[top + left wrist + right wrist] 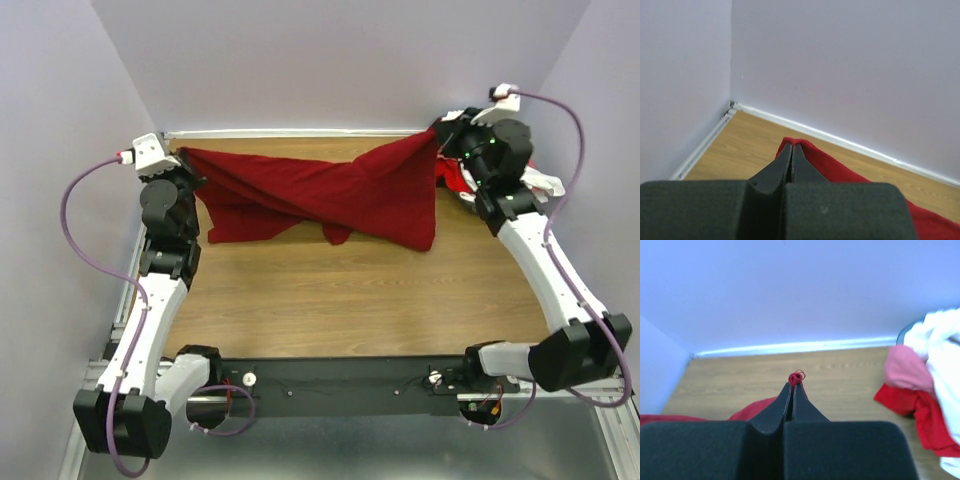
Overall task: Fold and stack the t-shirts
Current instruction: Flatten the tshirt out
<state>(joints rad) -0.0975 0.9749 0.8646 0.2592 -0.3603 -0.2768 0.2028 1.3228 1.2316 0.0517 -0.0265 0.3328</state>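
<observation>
A wood-grain worktop [340, 290] fills the middle of the top view, its brown boards running left to right. Pale lilac walls [330, 60] close it in on the far side and on both flanks. In the left wrist view two of them meet in a corner at the upper left. A white strip [300, 132] runs along the foot of the far wall, touching the worktop's far edge. A light metal rail [702, 146] borders the worktop's left edge below the side wall. Across the bottom of the top view, past the near edge, lies a dull grey surface [400, 450].
</observation>
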